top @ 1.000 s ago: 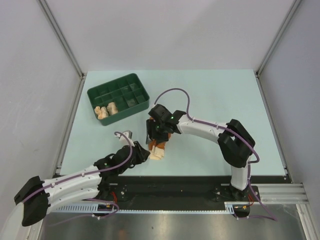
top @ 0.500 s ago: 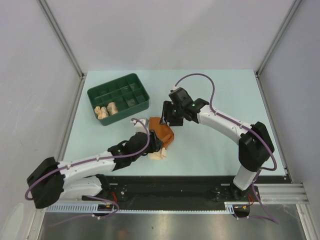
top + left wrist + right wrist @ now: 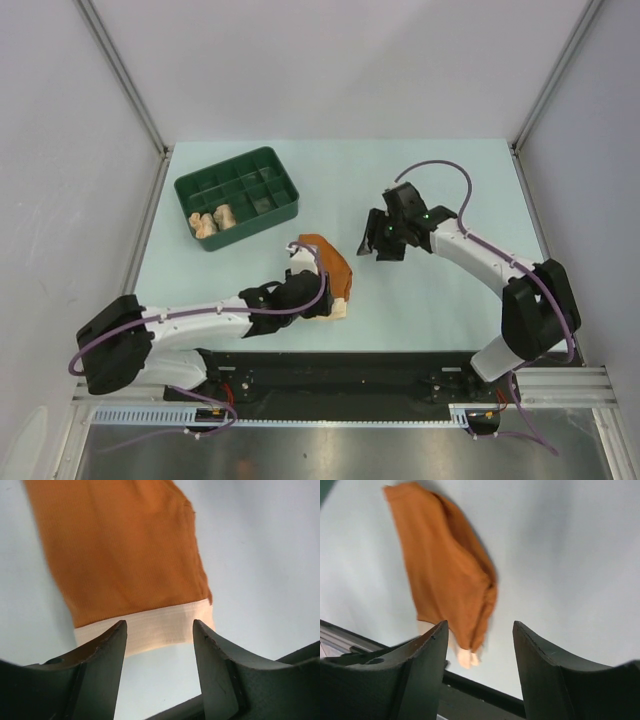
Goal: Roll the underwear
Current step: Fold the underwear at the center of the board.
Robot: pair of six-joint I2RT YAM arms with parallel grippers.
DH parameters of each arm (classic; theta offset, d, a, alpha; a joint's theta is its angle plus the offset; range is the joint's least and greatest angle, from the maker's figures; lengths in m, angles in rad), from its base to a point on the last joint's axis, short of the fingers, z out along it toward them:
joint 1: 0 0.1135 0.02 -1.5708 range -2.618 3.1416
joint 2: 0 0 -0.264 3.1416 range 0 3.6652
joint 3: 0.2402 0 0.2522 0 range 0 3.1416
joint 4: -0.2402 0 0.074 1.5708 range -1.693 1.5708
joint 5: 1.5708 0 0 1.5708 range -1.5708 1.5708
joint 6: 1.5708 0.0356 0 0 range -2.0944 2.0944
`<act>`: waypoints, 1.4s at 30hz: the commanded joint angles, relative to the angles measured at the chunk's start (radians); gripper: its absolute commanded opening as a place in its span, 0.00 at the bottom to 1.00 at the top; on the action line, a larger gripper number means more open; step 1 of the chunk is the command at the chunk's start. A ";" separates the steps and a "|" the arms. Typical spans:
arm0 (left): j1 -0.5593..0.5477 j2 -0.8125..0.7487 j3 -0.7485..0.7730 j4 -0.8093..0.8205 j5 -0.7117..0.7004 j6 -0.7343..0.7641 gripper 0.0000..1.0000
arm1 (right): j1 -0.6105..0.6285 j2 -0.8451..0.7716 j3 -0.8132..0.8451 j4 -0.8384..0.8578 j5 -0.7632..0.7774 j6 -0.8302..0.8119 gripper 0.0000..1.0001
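Note:
The rust-orange underwear point(image 3: 326, 262) with its cream edging lies spread flat on the pale table, near the front middle. My left gripper point(image 3: 322, 298) is at its near edge, open. In the left wrist view the cream band point(image 3: 150, 628) lies just beyond the open left gripper point(image 3: 159, 625), with nothing between the fingers. My right gripper point(image 3: 372, 246) hovers open to the right of the garment, apart from it. In the right wrist view the orange underwear point(image 3: 445, 565) lies ahead of the empty right gripper point(image 3: 480, 625). Two pale rolled underwear point(image 3: 205, 225) point(image 3: 224, 214) sit in the tray.
The dark green compartment tray point(image 3: 262, 163) stands at the back left of the table. The black rail of the arm bases point(image 3: 340, 365) runs along the near edge, close in front of the orange garment. Grey walls close in the left and right sides.
The right gripper has pulled away to the right, leaving the orange garment spread on the table. The left arm has reached right to the garment's near edge and its jaws have widened.

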 commanded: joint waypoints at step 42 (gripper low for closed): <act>0.196 -0.163 -0.315 0.135 0.086 -0.205 0.29 | 0.217 0.057 -0.294 0.285 -0.123 0.195 0.14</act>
